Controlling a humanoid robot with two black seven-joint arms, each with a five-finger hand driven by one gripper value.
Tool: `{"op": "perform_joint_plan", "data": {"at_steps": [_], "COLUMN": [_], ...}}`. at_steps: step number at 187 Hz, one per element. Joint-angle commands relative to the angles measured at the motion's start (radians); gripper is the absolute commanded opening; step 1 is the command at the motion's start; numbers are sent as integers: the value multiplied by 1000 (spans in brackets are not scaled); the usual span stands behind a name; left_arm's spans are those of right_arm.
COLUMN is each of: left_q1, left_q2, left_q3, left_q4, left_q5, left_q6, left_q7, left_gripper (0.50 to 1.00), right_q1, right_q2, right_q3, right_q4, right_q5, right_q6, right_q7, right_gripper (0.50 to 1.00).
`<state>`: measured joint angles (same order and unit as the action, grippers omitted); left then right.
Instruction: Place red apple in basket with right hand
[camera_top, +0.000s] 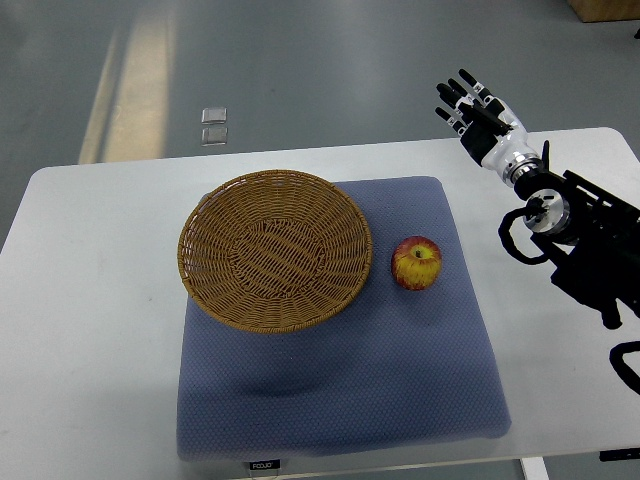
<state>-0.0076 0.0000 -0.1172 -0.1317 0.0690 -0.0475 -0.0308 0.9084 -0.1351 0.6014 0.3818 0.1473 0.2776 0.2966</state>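
Apple (416, 263): red with yellow patches, stem side up, resting on the mat just right of the basket; a narrow gap separates it from the basket rim, so the two look apart rather than touching.
Basket (274, 250): round woven wicker, shallow and bowl-shaped, nothing inside it; it sits on the left half of the mat, its left edge reaching out slightly past the mat's border.
Mat (400, 370): blue-grey square pad with rounded corners, lying in the middle of the counter; a small dark label shows at its near edge, print too small to read.
Counter (90, 300): white, rounded corners, carrying the mat and all that is on it.
Right hand (478, 118): black and white, raised at the far right corner of the counter, well apart from the apple and above and to the right of it; the arm (580, 240) comes in from the right edge with black links and cable loops.
Fingers (462, 98): stretched out and a little spread, pointing away toward the far side, released and grasping nothing.
Left hand: none of it shows in the top view.
Floor (300, 70): grey, beyond the counter, with a pale yellowish stripe on the left and two small light squares (213, 125) near the counter's far edge.
Far right corner: a tan box edge (605, 10), only partly in view.
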Motion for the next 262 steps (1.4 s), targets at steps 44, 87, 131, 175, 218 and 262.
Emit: {"op": "perform_joint_plan", "data": {"at_steps": [44,87,131,175,218,262], "left_q1": [0,0,0,0,0,0], "left_q2": [0,0,0,0,0,0], "left_q3": [1,1,1,1,-1,1], "left_q4": [0,0,0,0,0,0], "left_q5": [0,0,0,0,0,0], "left_q6": [0,0,0,0,0,0], "left_q7": [0,0,0,0,0,0], "left_gripper": [1000,1000,1000,1000,1000,1000], "right_q1": [-2,15,20,26,47,72], "right_q2": [-18,-43,-172,-336,-560,-653], "right_q3": [12,21,2,6,12,9], "right_q4": [8,9,51,218,534,741], "right_q5": [2,0,-28,-307,-592,-747], "right_q6": [6,2,75,201,333,333], "right_q7": [1,-1,-2,35,122,142], "right_gripper": [924,924,924,924,924,924]}}
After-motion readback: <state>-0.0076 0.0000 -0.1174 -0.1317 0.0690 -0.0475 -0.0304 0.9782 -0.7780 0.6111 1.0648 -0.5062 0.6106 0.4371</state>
